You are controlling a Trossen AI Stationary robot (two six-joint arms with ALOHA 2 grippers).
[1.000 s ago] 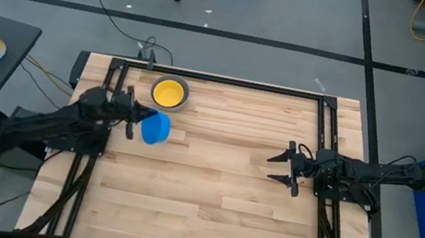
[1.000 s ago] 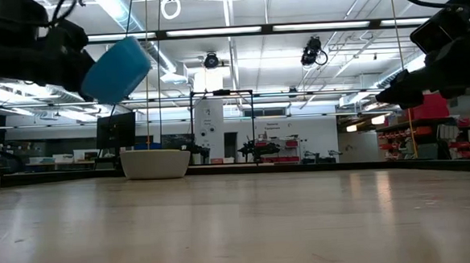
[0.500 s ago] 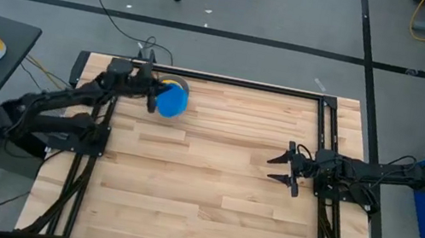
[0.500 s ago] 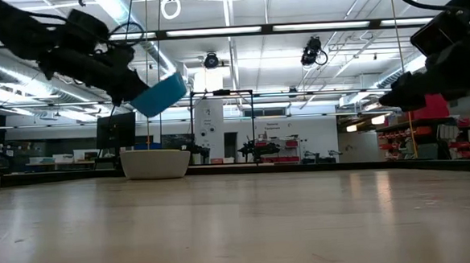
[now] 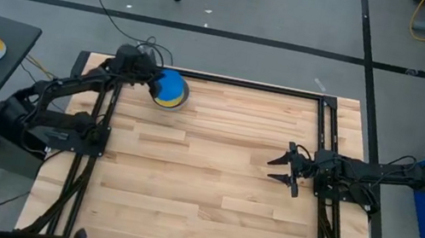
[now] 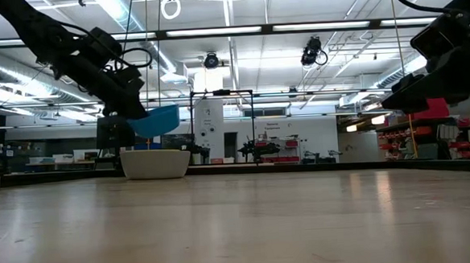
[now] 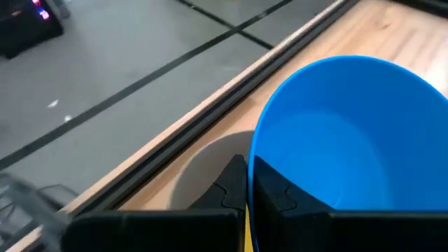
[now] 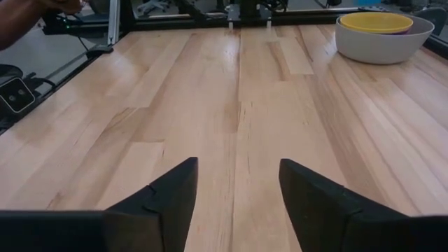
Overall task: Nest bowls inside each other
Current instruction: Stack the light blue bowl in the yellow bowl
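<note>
A light blue bowl [image 5: 170, 86] hangs just above a grey bowl [image 6: 154, 163] that rests on its base at the table's far left. A yellow bowl [image 8: 378, 22] sits nested inside the grey one. My left gripper [image 5: 152, 83] is shut on the light blue bowl, which also shows in the low view [image 6: 158, 119] and the left wrist view [image 7: 350, 133]. My right gripper [image 5: 282, 170] stands open at the table's right side, above bare wood, with nothing between its fingers [image 8: 175, 192]. My left gripper pinches the light blue bowl's rim [image 7: 255, 150] on the side nearest the arm, one finger inside the bowl and one outside. The fingers slant down from the table's left. The bowl hangs clear above the grey bowl, mouth up and nearly level.
A black frame rail [image 5: 228, 79] runs along the table's far edge, close behind the bowls. Bare wood [image 5: 212, 171] lies between the two arms. A person's arm [image 8: 28, 15] shows beyond the table's edge in the right wrist view.
My left gripper has carried the light blue bowl toward the table's far edge, from beside the grey and yellow bowls to right above them. The bowl has turned from steeply tilted to nearly level, mouth up.
</note>
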